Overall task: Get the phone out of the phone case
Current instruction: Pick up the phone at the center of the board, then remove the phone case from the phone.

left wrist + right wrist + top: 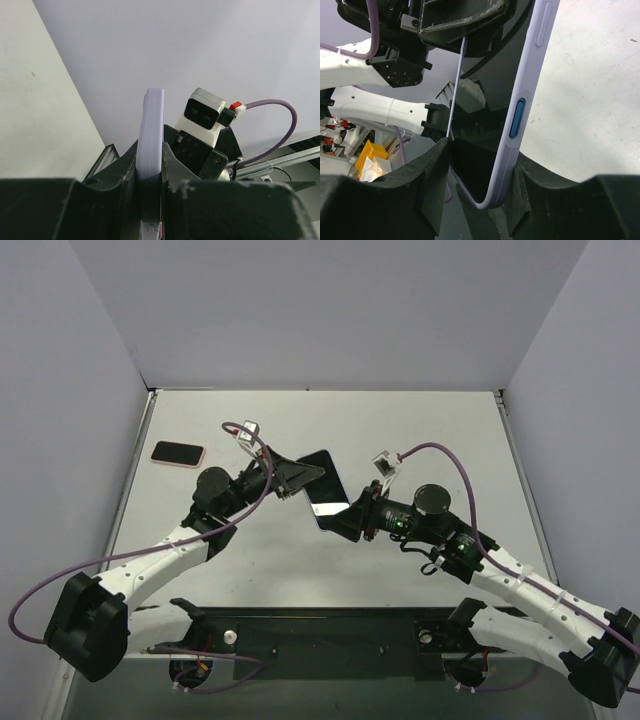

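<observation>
Top external view, items on record:

- Table (pixel 420 430), pale, walled on three sides.
- Phones, two in all. One phone (pixel 325 485), dark screen, sat inside a lavender phone case (pixel 151 135) and was held up off the table between the two arms, near the middle. A second phone (pixel 178 453), in a pink cover, lay flat at the far left of the table, well apart from both arms.
- Arms, two, each with one purple cable (pixel 440 455) and one wrist camera (pixel 202 111).

Left wrist view:
- Left gripper (pixel 303 476): jaws drawn in tight on the thin edge of the phone case, with a finger (pixel 115 180) pressed to each face. The case stood upright out of the grip.

Right wrist view:
- Right gripper (pixel 340 518): jaws partly apart, with the lower corner of the cased phone set between them. One finger (pixel 415 185) met the thin far rim, and the other lay against the lavender side. Whether they pressed on it or only bracketed it could not be told.
- Case fittings seen on that side, two: one blue button (pixel 517 118) and one long lavender button (pixel 543 25) above it.
- Contents of the case: the phone, seated within the rim all along the visible edge.
</observation>
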You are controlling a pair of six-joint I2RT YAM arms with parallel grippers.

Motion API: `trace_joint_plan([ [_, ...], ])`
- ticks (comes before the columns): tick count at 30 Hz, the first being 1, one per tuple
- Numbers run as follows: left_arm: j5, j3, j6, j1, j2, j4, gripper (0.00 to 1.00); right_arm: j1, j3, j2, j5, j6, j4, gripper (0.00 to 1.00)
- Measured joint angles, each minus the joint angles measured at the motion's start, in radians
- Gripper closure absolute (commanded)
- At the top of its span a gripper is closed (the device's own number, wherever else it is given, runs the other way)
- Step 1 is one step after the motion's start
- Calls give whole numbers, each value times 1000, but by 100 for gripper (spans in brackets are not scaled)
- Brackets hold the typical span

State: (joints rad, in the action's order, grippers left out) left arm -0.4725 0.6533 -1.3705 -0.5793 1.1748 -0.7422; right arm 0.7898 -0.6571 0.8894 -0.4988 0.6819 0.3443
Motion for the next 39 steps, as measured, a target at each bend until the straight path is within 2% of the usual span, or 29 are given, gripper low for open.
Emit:
trace_joint_plan([
  [3, 21, -21, -10, 5, -33, 0, 100, 20, -2, 15, 10, 6, 29, 74],
  [4, 26, -26, -15, 5, -43, -8, 100, 23, 3, 14, 11, 23, 51, 74],
  [5, 31, -31, -19, 5, -51, -16, 100, 24, 7, 13, 11, 34, 67, 71],
  [7, 47, -45, -33, 5, -70, -30, 100, 30, 21, 5, 8, 58, 113, 59],
  [13, 142, -109, -97, 3, -98, -39, 100, 39, 47, 14, 2, 85, 172, 54],
  [19, 219, -123, -114, 3, -111, -39, 100, 44, 77, 27, -4, 134, 237, 57],
  [28, 263, -133, -131, 3, -114, -54, 100, 50, 78, 55, 7, 162, 282, 74],
  [32, 268, -137, -138, 3, -116, -69, 100, 50, 78, 55, 23, 167, 281, 79],
  [34, 268, -137, -138, 3, -116, -73, 100, 50, 78, 55, 24, 172, 284, 79],
  [37, 268, -137, -138, 3, -116, -79, 100, 48, 78, 55, 24, 179, 288, 74],
  [39, 267, -137, -138, 3, -116, -82, 100, 46, 82, 55, 24, 189, 300, 76],
])
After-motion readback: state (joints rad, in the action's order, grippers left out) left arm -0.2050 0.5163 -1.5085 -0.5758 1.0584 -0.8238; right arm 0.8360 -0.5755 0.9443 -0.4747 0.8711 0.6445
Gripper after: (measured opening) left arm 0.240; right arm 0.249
